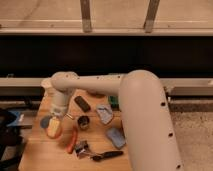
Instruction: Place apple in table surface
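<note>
The apple [53, 128] is a small yellow-orange fruit with a reddish side, low over the left part of the table surface [40, 150], a light-brown plank top. My gripper [56, 120] points down at the end of the white arm, directly on top of the apple and shut on it. The fingers are mostly hidden by the wrist and the fruit. I cannot tell whether the apple touches the wood.
A bluish bowl [45, 121] sits just left of the apple. Nearby lie a dark flat block [82, 103], a small dark can [83, 121], a blue-grey packet [105, 114], a blue sponge [116, 136], an orange-red stick [72, 141] and a black tool [102, 155]. My arm covers the table's right side.
</note>
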Controlling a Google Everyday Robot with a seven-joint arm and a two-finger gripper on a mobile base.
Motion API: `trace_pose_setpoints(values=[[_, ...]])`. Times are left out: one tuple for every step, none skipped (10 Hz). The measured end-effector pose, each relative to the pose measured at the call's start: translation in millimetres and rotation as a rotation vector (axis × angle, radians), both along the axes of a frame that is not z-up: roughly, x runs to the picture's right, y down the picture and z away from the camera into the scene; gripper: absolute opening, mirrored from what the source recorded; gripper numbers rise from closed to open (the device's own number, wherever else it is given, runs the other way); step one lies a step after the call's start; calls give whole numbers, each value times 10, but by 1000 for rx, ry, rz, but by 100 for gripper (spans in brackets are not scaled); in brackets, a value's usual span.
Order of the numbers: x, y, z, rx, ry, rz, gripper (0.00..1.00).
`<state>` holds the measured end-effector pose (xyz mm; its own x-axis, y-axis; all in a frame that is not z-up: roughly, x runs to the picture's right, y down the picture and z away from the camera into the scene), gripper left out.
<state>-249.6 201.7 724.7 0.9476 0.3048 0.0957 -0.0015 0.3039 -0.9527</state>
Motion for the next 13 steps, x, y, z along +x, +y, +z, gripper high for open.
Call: trace_pose_setpoints(values=[[-48, 91, 8, -12, -5, -4, 0], [-80, 154, 26, -21, -7, -8, 0], [-106, 207, 43, -27, -5, -13, 0], [-107, 251, 66, -29, 3, -17, 0], [-106, 283, 86, -29, 13, -22, 0], [-107, 321, 105, -31, 27, -28, 0], [-101, 366, 126, -36, 41, -35, 0], [-77, 398, 152, -40, 57, -38, 2], [-44, 448, 199, -43, 77, -38, 11], [-29, 495, 231, -43, 88, -39, 20], [6, 552, 279, -42, 105, -34, 31], [38, 584, 306, -39, 120, -31, 41], [58, 602, 319, -34, 131, -27, 53]])
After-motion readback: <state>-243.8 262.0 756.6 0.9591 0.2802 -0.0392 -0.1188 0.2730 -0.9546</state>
